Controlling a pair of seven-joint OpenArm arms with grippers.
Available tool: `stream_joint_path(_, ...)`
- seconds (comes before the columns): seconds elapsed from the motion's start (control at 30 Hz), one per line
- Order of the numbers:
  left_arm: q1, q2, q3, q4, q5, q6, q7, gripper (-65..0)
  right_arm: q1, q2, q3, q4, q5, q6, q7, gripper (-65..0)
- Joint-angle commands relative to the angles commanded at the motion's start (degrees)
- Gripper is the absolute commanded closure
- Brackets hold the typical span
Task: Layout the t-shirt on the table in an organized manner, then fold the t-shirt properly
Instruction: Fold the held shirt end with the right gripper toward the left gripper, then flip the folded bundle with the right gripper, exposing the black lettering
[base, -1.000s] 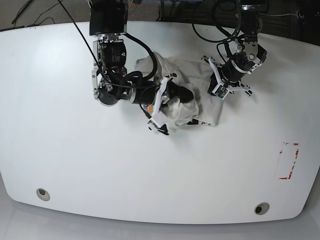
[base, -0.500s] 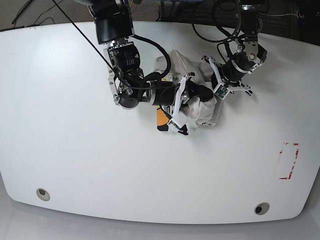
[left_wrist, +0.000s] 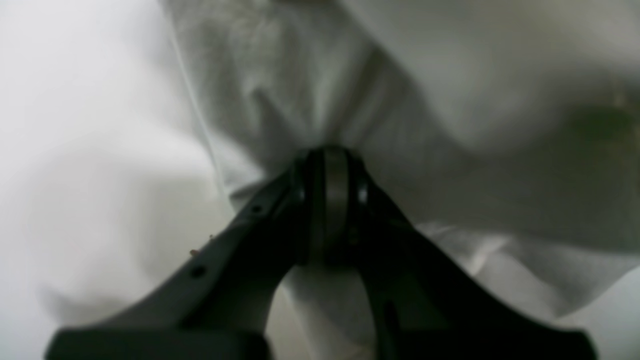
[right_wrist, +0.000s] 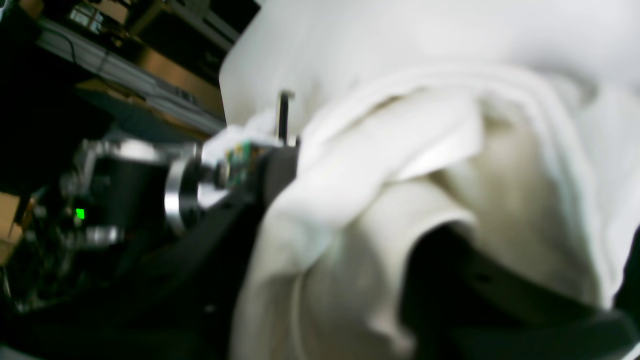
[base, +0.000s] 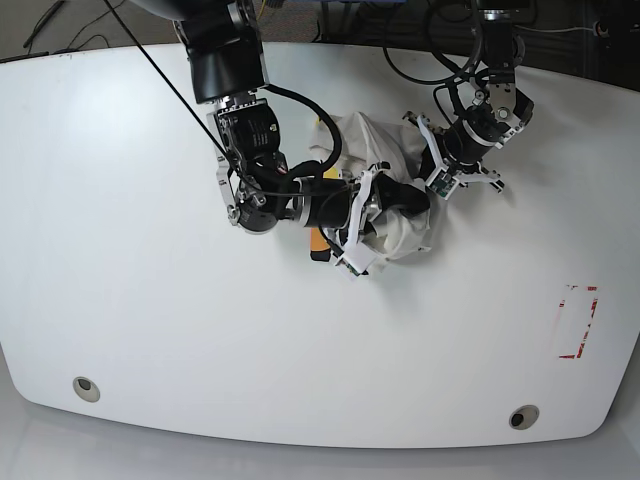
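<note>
T-shirt (base: 395, 190) lies bunched, no clear long axis, far-centre on the table (base: 130, 300). Left gripper (left_wrist: 327, 165) is clamped on a fold; right gripper (base: 362, 232) is buried in cloth, grip unclear. Since earlier, the heap has shifted right and tightened.

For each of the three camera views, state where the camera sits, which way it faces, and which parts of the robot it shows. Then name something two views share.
Base: overhead, looking down on the table; both arms show, with the right gripper.
Left wrist: on the left arm, looking along the shut left gripper into the t-shirt.
Right wrist: on the right arm, facing bunched cloth; the other arm's wrist shows.
Shared: all three show the t-shirt.
</note>
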Motion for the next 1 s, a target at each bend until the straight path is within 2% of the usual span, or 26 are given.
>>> stream_joint_path(0.23, 0.0, 0.0, 0.0, 0.5, -0.1, 0.0, 0.0, -2.9, 3.3, 0.0, -0.3, -1.6, 0.0, 0.0, 0.0, -35.3)
stream_joint_path(0.4, 0.0, 0.0, -0.1, 2.3, -0.1, 0.0, 0.0, -2.9, 6.0, 0.4, -2.9, -1.4, 0.0, 0.0, 0.0, -39.8)
stream_joint_path(0.77, 0.3, -0.5, -1.1, 8.8, 0.0, 0.0, 0.0, -2.9, 9.1, 0.3, -4.0, 0.0, 0.0, -0.09, 0.0, -40.2)
stream_joint_path(1.0, 0.3, -2.3, -4.0, 10.5, 0.0, 0.0, 0.1, -2.9, 10.5, 0.1, -4.0, -0.1, 0.0, -0.09, 0.0, -40.2)
